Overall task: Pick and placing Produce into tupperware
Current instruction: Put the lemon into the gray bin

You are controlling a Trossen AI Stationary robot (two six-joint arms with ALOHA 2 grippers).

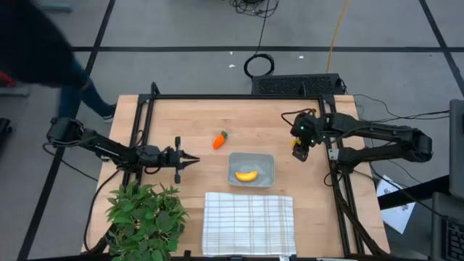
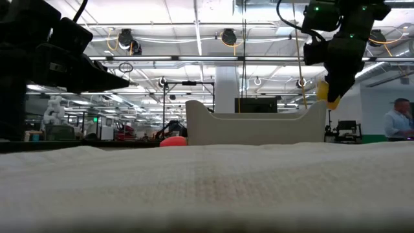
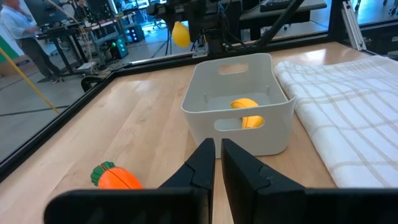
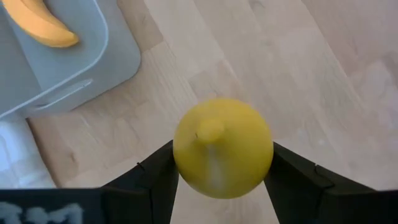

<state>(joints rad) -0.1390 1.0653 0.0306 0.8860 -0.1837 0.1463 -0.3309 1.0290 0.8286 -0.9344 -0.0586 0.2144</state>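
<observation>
One shallow grey-clear plastic tupperware (image 1: 251,169) sits mid-table holding one curved yellow banana (image 1: 246,175). One orange carrot with green top (image 1: 219,139) lies just beyond it. The right gripper (image 1: 299,148) clasps one round yellow lemon-like piece (image 4: 222,147) above bare wood; the left gripper (image 1: 194,160) waits, pinched closed on nothing.

A robotics lab or open industrial workspace: beyond the wooden table (image 1: 196,116) stretch exposed ceiling pipes (image 2: 194,39), strip lights, monitors and benches, with cables (image 1: 259,65) trailing over the taped grey floor behind it.
</observation>
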